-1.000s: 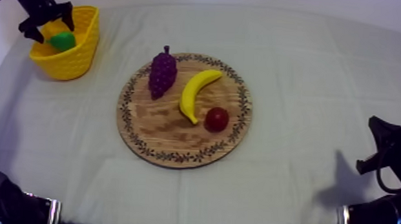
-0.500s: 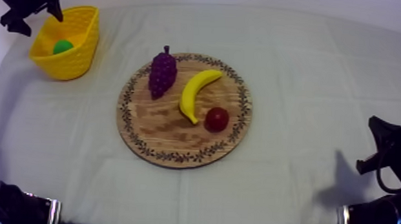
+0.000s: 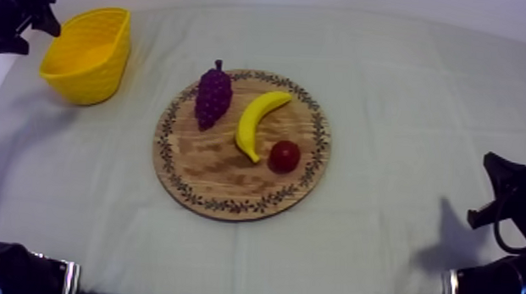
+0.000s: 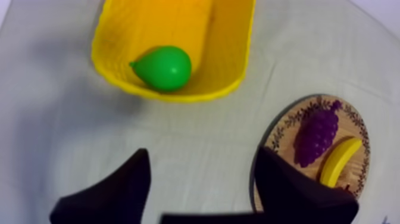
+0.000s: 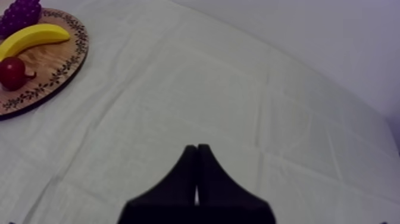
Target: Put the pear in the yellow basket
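Pear (image 4: 163,68): lodged in yellow basket (image 4: 233,52), ten o'clock of wooden board (image 3: 222,181); task judged complete.
Left gripper (image 4: 202,159): spread wide, empty.
Right gripper (image 5: 197,150): pressed narrow, empty.

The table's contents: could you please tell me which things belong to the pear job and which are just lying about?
Belong to the job:
pear, lying in the yellow basket
wooden board
left gripper, open, beside the basket

Just lying about, all on the board:
grapes
banana
small red fruit
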